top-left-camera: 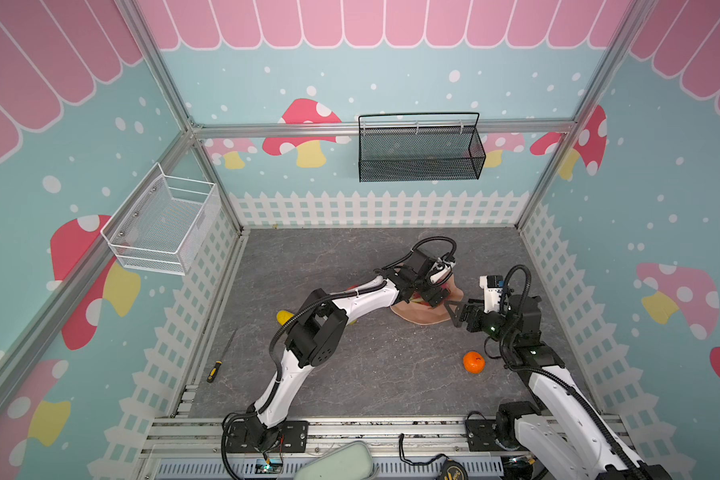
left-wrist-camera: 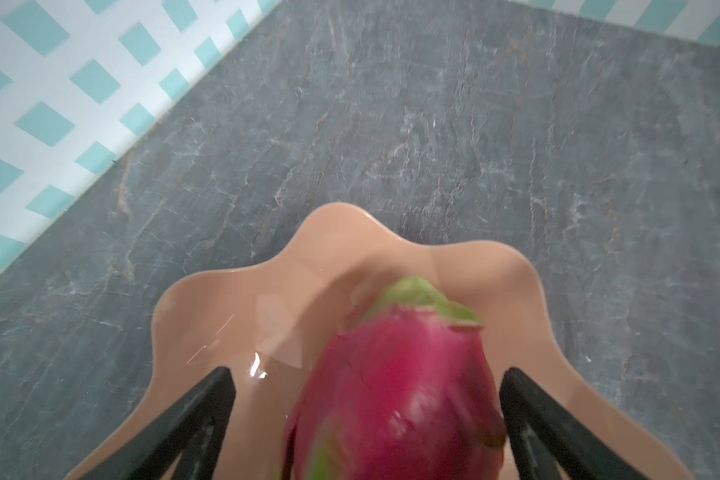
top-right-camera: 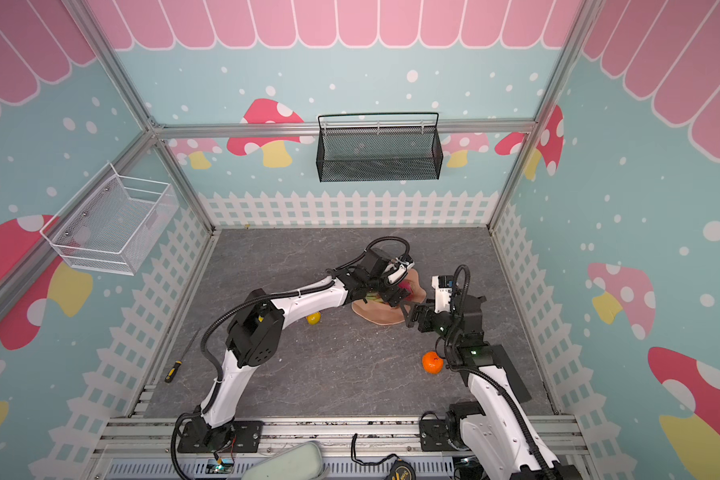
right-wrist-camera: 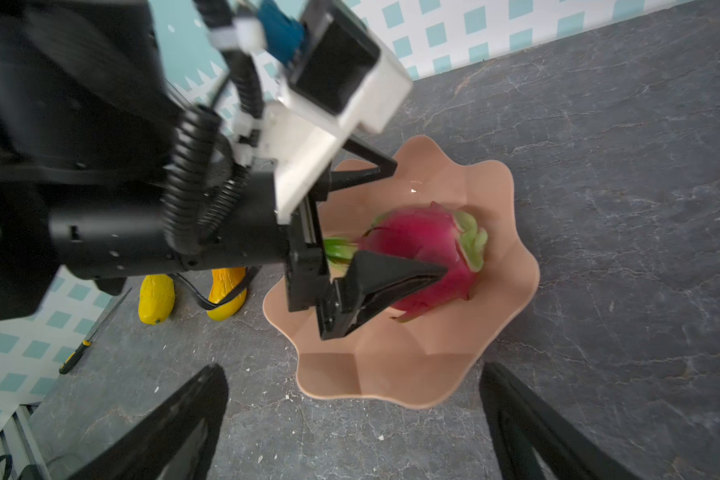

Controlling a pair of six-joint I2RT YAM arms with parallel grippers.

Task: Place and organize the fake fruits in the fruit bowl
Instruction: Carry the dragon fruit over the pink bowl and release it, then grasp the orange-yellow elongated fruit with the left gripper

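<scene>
Plainly, we find the dragon fruit (right-wrist-camera: 416, 245) inside the fruit bowl (right-wrist-camera: 391, 374), lying on its side with its green tips toward the scalloped rim. Whether it rests fully on the bowl's floor we cannot tell. The left pincer (right-wrist-camera: 418, 220) reaches over the bowl and stands spread, one finger on each side of the fruit. In the left wrist view the fruit (left-wrist-camera: 400, 386) shows blurred between the two black fingers (left-wrist-camera: 208, 407). A clear strip of bowl (left-wrist-camera: 233, 316) separates one finger from the magenta skin, while the other finger sits just beside it. We see no pinch on the fruit.

The right pincer (right-wrist-camera: 354, 368) is spread as well and holds nothing, its fingers framing the near rim of the bowl. In both top views we see it (top-left-camera: 453, 314) hanging just beside the bowl's right edge.

The bowl sits right of the middle of the grey marbled desk (top-left-camera: 371, 374). The orange (top-left-camera: 473, 362) lies on the desk near the right arm, well apart from the bowl. Two yellow oblong fruits (right-wrist-camera: 156, 297) lie side by side on the desk left of the bowl, under the left arm. A screwdriver (top-left-camera: 214, 371) lies near the desk's left edge. A white wire basket (top-left-camera: 163, 224) and a black mesh basket (top-left-camera: 420, 153) hang on the walls.
</scene>
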